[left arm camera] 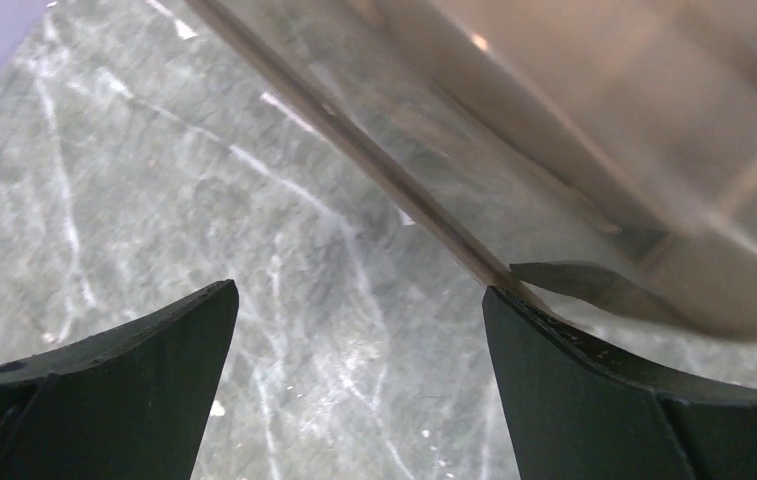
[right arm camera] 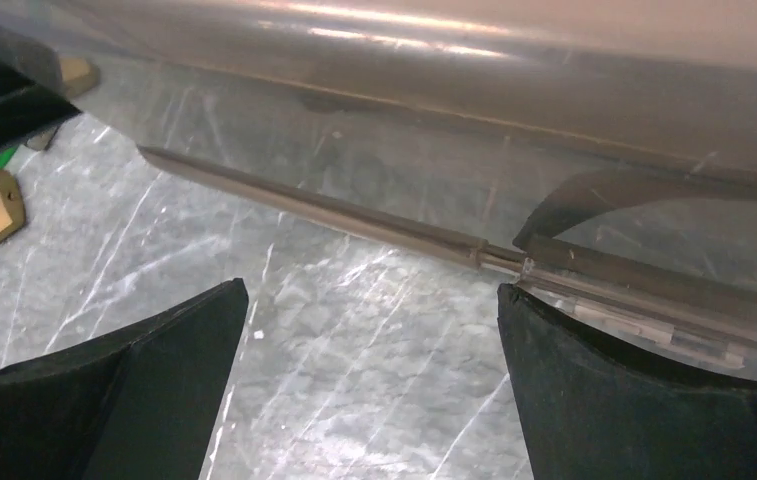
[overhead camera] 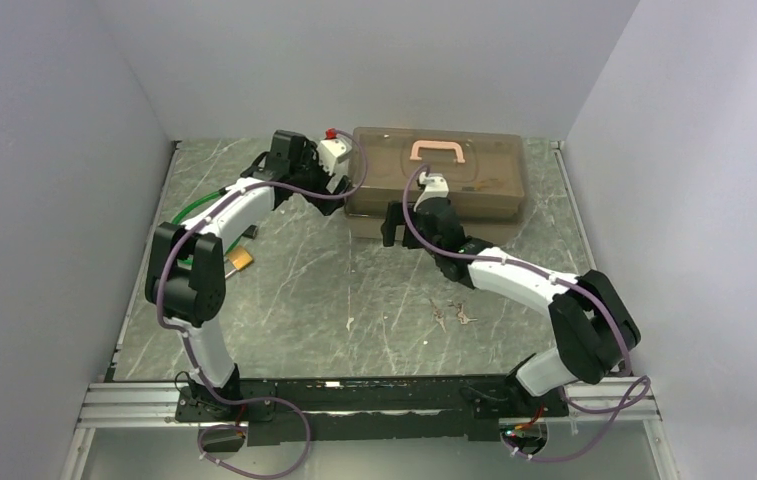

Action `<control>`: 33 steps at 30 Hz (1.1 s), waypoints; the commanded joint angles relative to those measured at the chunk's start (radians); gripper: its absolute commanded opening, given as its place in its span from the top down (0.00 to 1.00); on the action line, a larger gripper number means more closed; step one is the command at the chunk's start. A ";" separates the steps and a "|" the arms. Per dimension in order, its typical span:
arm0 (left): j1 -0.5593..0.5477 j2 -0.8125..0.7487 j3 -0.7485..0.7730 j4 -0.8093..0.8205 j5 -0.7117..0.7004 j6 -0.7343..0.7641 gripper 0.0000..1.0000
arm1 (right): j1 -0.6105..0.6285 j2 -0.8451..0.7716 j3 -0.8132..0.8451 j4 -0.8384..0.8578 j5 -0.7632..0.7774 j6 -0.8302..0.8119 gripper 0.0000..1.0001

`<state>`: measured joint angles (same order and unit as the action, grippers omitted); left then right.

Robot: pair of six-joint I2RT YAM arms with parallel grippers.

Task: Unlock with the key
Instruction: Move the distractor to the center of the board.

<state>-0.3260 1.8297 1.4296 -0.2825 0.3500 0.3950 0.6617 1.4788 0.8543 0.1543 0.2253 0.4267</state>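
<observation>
From above, the left arm (overhead camera: 224, 215) stretches far to the brown box's (overhead camera: 474, 165) left end and the right arm (overhead camera: 514, 275) bends toward its near side. The key (overhead camera: 441, 318) lies on the table (overhead camera: 304, 290), nearer than both wrists. Left wrist view: the left gripper (left arm camera: 359, 330) gapes, empty. Right wrist view: the right gripper (right arm camera: 369, 340) likewise.

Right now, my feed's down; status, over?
Open, empty: left gripper, right gripper, both at brown box. Task key on table, untouched. Nothing covering it.
</observation>
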 commanded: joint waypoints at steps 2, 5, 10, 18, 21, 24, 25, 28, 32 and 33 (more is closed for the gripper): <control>-0.011 -0.060 0.035 -0.074 0.174 -0.033 0.01 | -0.137 0.010 0.015 0.021 -0.013 -0.009 0.00; 0.034 -0.125 0.009 -0.090 0.208 -0.048 0.01 | -0.188 0.002 0.000 0.040 -0.007 -0.006 0.00; 0.144 -0.170 0.030 -0.138 0.189 -0.065 0.01 | -0.231 0.009 0.021 0.045 0.019 0.002 0.00; 0.318 -0.280 -0.023 -0.257 0.124 0.025 0.01 | -0.256 0.123 0.133 0.061 0.013 -0.029 0.00; 0.408 -0.304 -0.049 -0.320 0.068 0.086 0.01 | -0.250 0.139 0.158 0.067 -0.033 -0.037 0.00; 0.487 -0.338 -0.097 -0.341 0.025 0.134 0.01 | -0.209 0.109 0.128 0.109 -0.088 -0.030 0.00; 0.507 -0.351 -0.115 -0.345 0.013 0.150 0.01 | -0.180 0.102 0.116 0.124 -0.096 -0.037 0.00; 0.555 -0.388 -0.174 -0.336 -0.030 0.192 0.01 | -0.068 0.109 0.106 0.154 -0.096 -0.074 0.00; 0.591 -0.382 -0.230 -0.308 -0.101 0.218 0.01 | -0.002 0.203 0.170 0.149 -0.123 -0.081 0.01; 0.600 -0.374 -0.235 -0.305 -0.114 0.217 0.01 | -0.001 0.226 0.183 0.158 -0.132 -0.072 0.01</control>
<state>0.2523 1.4693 1.2205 -0.5972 0.3141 0.5598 0.6224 1.6367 0.9657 0.2295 0.1520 0.3687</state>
